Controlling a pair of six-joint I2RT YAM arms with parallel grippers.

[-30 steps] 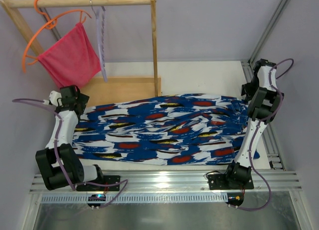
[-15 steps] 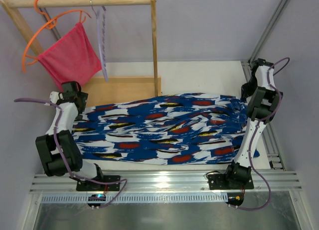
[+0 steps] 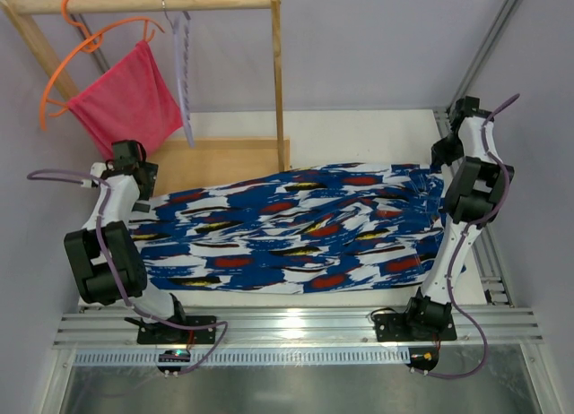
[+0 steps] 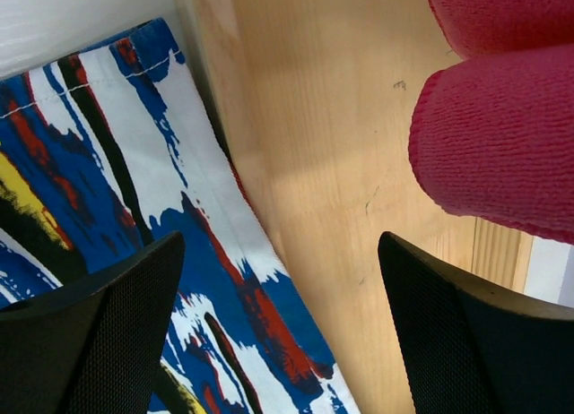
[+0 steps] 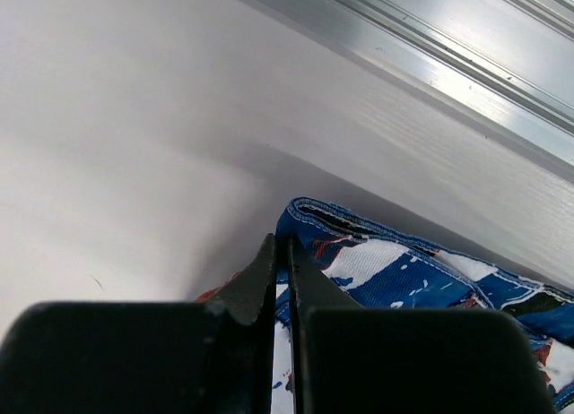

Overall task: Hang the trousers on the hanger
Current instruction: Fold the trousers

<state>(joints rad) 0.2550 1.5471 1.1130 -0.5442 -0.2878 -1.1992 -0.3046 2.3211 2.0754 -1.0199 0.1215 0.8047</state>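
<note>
text: none legible | labels: none | brands: none | numbers: none

Pale lavender walls (image 3: 377,47), white table (image 3: 359,136), wooden rack (image 3: 279,82), aluminium rails (image 3: 296,329).

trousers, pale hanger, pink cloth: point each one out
trousers (image 3: 287,239): top external view, middle of the spread cloth
pale hanger (image 3: 183,82): top external view, its ridged arm
pink cloth (image 3: 126,105): top external view, centre of the hanging cloth

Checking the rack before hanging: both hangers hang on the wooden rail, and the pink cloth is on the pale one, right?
No. The pink cloth hangs on the orange hanger, not the pale hanger, as the top external view shows. Both hangers do hang on the wooden rail.
</note>
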